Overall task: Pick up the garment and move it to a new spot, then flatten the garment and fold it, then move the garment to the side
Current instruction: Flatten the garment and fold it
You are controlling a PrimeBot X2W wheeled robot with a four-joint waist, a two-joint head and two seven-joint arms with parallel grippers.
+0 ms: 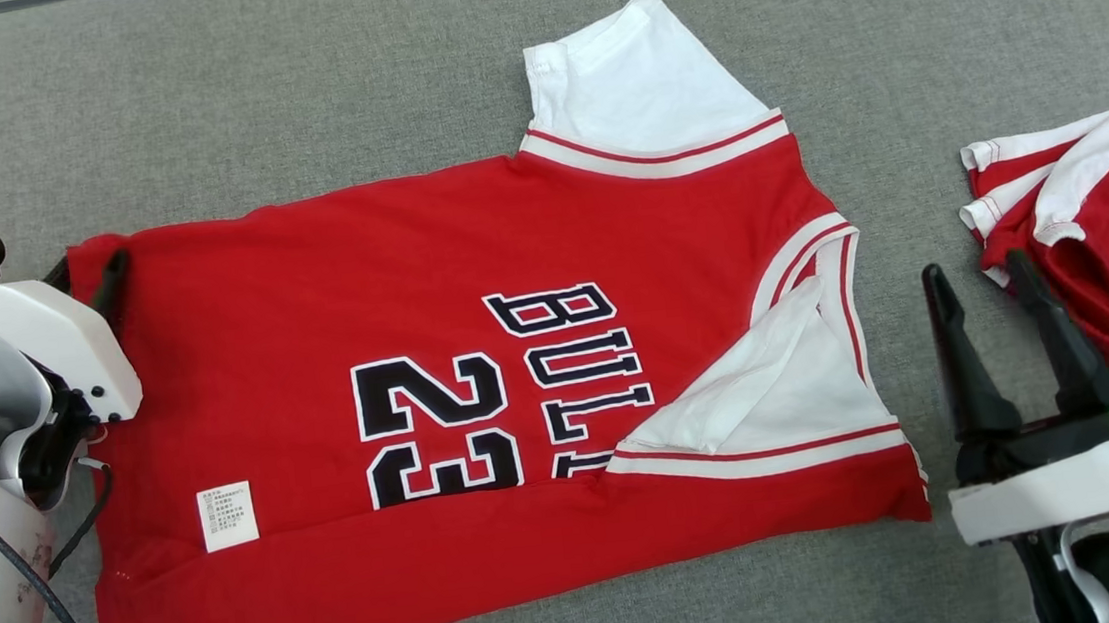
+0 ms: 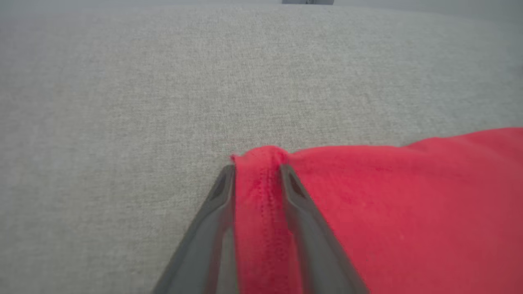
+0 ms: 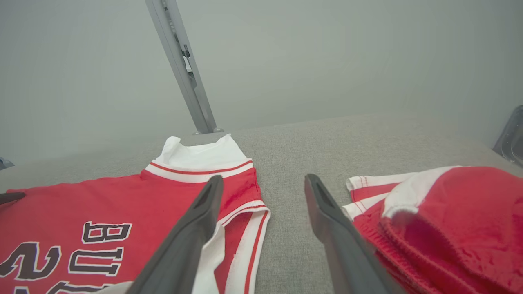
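The garment (image 1: pixel 313 302) is a red jersey with white sleeves and dark "BULLS 23" print, spread on the grey cloth surface with its near edge folded up over the front. My left gripper (image 1: pixel 90 277) sits at the jersey's far left hem corner. In the left wrist view its fingers (image 2: pixel 222 192) stand on either side of a raised ridge of that red hem (image 2: pixel 261 196), and the left gripper (image 2: pixel 257 169) is closing on it. My right gripper (image 1: pixel 975 270) hovers open to the right of the jersey's armhole, nothing between its fingers (image 3: pixel 204 212).
A second red-and-white garment (image 1: pixel 1098 214) lies crumpled at the right, close beside the right gripper; it also shows as a heap (image 3: pixel 449 220). A grey metal post (image 3: pixel 184 69) rises beyond the table's far edge. Bare grey surface (image 1: pixel 195 102) lies behind the jersey.
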